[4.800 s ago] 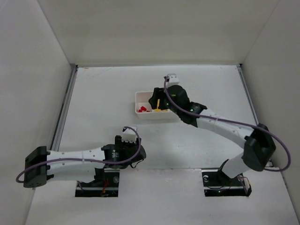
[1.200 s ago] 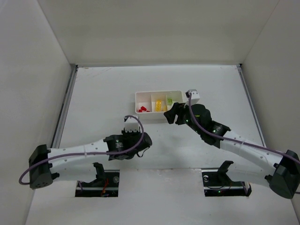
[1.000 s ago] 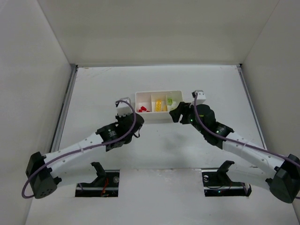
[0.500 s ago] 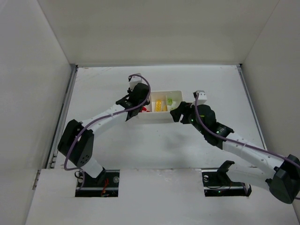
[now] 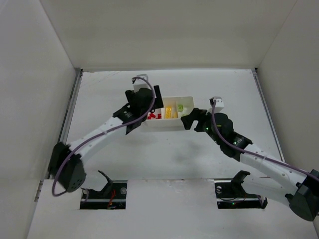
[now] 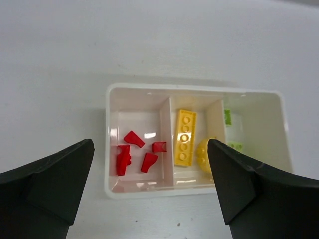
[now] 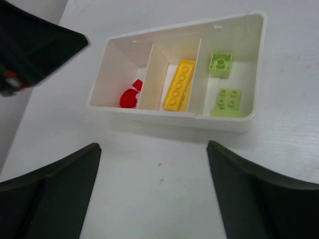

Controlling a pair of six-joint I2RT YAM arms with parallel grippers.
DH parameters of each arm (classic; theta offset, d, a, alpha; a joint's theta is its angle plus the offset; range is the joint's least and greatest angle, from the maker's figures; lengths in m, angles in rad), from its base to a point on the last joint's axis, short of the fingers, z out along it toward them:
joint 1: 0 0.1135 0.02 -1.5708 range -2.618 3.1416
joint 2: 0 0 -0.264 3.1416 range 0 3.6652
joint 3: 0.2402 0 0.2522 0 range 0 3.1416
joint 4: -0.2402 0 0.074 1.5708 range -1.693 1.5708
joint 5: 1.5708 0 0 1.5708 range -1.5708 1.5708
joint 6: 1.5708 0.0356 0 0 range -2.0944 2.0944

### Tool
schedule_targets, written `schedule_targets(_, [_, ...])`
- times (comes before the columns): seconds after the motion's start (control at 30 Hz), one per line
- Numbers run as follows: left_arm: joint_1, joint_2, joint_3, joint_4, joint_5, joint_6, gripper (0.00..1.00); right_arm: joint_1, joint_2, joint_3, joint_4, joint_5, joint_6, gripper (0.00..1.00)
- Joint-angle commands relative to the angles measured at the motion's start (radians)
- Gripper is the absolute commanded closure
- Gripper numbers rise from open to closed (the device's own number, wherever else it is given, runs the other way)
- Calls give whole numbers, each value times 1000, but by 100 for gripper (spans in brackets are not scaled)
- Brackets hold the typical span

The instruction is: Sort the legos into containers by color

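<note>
Swung up toward white tray (image 6: 194, 87) near table's (image 5: 99, 89) far edge since a moment ago: left pincer (image 6: 149, 147), released; right pincer (image 7: 153, 147) released too. Inside: red bits (image 6: 134, 149), yellow brick (image 6: 185, 137), green plates (image 7: 220, 63); yellow dome (image 6: 203, 154) half-hidden.

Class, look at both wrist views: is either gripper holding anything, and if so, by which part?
Nothing is held. The left gripper and right gripper are both open and empty, near the white three-compartment plastic tray.
</note>
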Motion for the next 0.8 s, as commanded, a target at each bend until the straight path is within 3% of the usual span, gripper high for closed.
schedule_targets(0.0, [6,-285,-69,9,-85,23,0,2,-51,-13,51,49,-4,0])
schedule_targets(0.13, [46,-565,-188,-127,-168,-43,0,-1,-102,-9,3,109,-4,0])
schedule_targets(0.33, [107,-795,-253,-487,-295,-192,0,2,-202,24,-89,241,-17,0])
schedule_targets(0.53, [143,-886,-305,-676,-283,-250,0,-50,-295,-12,-143,325,19,0])
schedule_targets(0.77, [156,-859,-307,-689,-243,-178,0,-83,-306,-79,-106,345,41,0])
